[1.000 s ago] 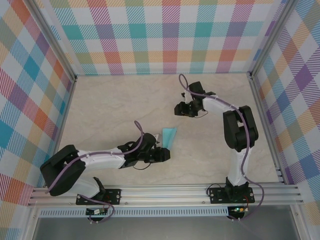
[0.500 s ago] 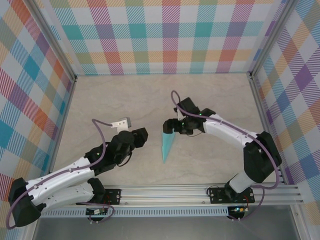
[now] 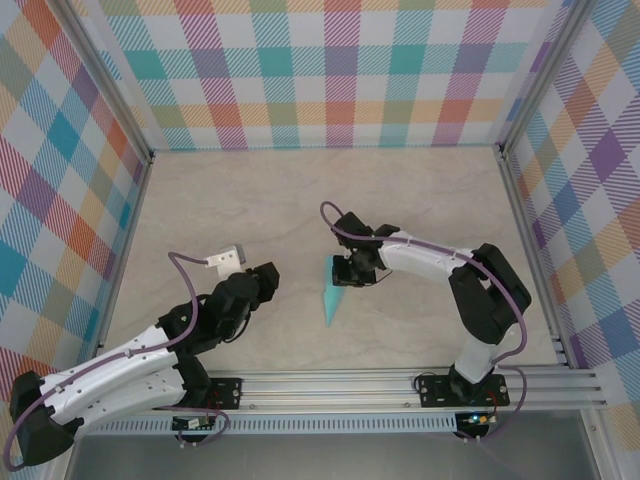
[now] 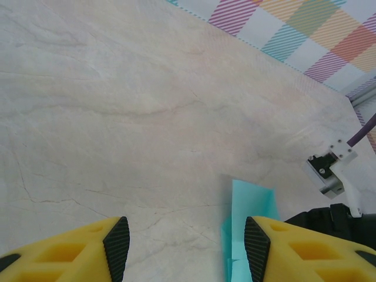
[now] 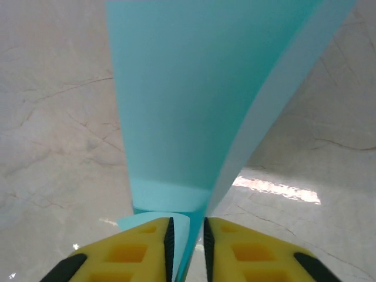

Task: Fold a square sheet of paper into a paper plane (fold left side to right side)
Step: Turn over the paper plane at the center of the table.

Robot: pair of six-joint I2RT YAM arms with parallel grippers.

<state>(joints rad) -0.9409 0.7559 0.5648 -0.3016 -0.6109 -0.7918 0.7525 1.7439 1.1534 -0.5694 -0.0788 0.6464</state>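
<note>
**Plane** (image 3: 333, 300): lying on the table (image 3: 220, 210) just right of centre in the top view, with its point aiming at the lower edge and its wide end toward the upper edge.

**Right claw** (image 3: 348, 272): pinching that wide end. In the right wrist view the fingers (image 5: 147, 247) are standing almost together with the paper's edge running between them. The plane (image 5: 176, 88) is fanning up the frame from the grip.

**Left claw** (image 3: 266, 282): hovering left of the plane, apart from it. In the left wrist view the left claw (image 4: 182, 235) is gaping wide with nothing between its fingers. The plane (image 4: 251, 202) is showing at lower right, outside that gap.

**Risks, as judged:**
- The pinch is sitting on a thin paper edge, so a pull or lift could slide the paper out or tear it.
- One layer is bowing away from the other, so the crease may be springing open, and pressing it now could set it skewed.
- Nothing is pinning the pointed end, so moving the right claw could drag or swing the whole plane.
- The left claw, coming in from the side, could shove the paper rather than catch it.
</note>
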